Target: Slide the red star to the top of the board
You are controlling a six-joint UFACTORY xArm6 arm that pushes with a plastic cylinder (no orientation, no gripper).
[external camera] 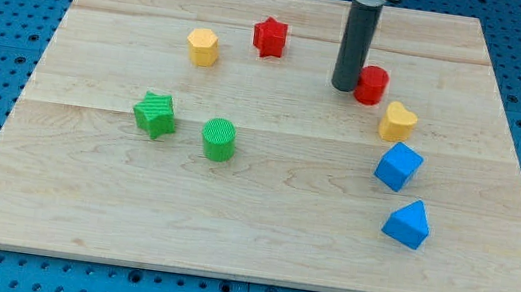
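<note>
The red star [270, 36] lies in the upper middle of the wooden board [83, 193]. My tip [344, 86] rests on the board to the right of the star, about 80 pixels away and slightly lower. It stands right against the left side of a red cylinder [372, 84]. The rod rises straight up out of the view's top.
A yellow hexagon [203, 47] lies left of the star. A green star [155, 114] and a green cylinder [219, 140] sit lower left. A yellow heart [398, 121], a blue cube [398, 167] and a blue triangular block [408, 224] line the right side.
</note>
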